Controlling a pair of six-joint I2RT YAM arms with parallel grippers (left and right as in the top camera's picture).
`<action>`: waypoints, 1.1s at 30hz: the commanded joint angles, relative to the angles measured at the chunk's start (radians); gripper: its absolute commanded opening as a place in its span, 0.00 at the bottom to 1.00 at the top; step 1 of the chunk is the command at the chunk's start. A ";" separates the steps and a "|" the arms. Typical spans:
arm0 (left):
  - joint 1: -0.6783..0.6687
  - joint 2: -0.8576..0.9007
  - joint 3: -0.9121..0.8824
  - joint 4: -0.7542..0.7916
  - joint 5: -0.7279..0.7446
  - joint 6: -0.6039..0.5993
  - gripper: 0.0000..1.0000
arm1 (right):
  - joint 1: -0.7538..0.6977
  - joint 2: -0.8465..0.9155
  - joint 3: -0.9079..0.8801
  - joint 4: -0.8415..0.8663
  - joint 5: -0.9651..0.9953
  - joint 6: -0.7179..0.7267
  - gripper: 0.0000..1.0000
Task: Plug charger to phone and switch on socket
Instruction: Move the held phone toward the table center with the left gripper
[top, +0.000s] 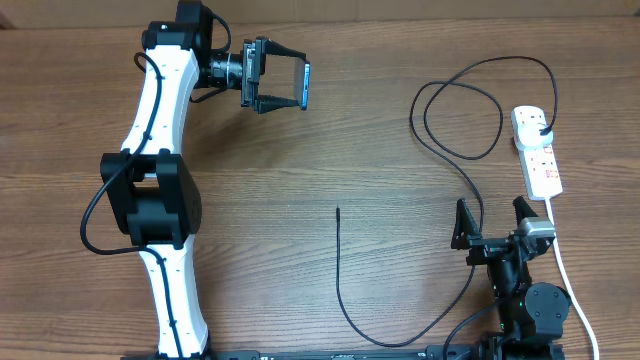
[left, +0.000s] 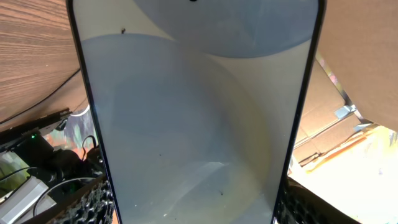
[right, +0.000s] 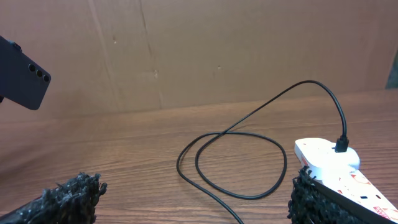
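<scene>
Over the brown wooden table (top: 330, 140), the left gripper (top: 294, 83) is pinching the slim teal-screen phone (top: 305, 86); the right gripper (top: 495, 222) is standing spread; the thin black charger cable (top: 338, 240) is lying unplugged from it.

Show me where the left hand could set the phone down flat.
Bare wood runs from the left arm across to the charger tip, below the phone held by the left hand. Crowded: the right side, where charger loops, socket, its white cord and the open right hand sit close.
</scene>
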 joint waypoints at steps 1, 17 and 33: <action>-0.009 -0.003 0.033 0.000 0.053 0.027 0.04 | 0.008 -0.011 -0.011 0.005 -0.002 -0.004 1.00; -0.009 -0.003 0.033 0.000 0.053 0.026 0.04 | 0.008 -0.011 -0.011 0.005 -0.002 -0.004 1.00; -0.015 -0.003 0.033 0.000 0.021 0.026 0.04 | 0.008 -0.011 -0.011 0.005 -0.002 -0.004 1.00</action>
